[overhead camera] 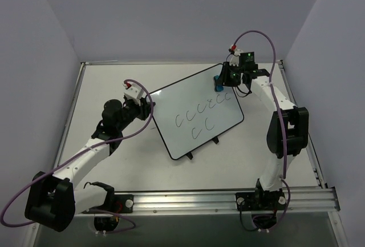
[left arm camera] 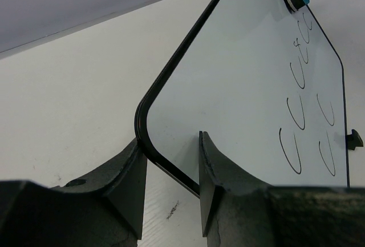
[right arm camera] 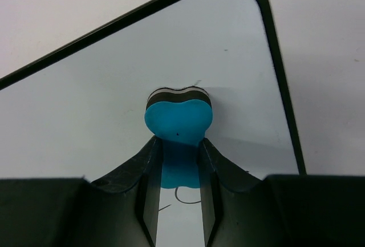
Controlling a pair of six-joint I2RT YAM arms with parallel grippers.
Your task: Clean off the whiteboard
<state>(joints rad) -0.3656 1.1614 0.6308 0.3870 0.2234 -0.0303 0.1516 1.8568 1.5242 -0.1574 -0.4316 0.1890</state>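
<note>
The whiteboard [overhead camera: 194,101] lies slantwise in the middle of the table, black-framed, with several handwritten "c" marks [overhead camera: 201,117] across its lower right half. My left gripper [overhead camera: 149,108] holds its left corner: in the left wrist view the rounded corner of the whiteboard [left arm camera: 245,87] sits between the jaws [left arm camera: 171,184], one finger against the frame. My right gripper [overhead camera: 221,79] is shut on a small blue eraser [right arm camera: 179,120], which presses on the whiteboard [right arm camera: 114,98] near its far right corner. A "c" mark shows just in front of the eraser.
Two small black feet [overhead camera: 215,140] stick out of the board's near long edge. A metal rail [overhead camera: 228,200] carrying both arm bases runs along the table's near edge. Grey walls close in the left, back and right sides.
</note>
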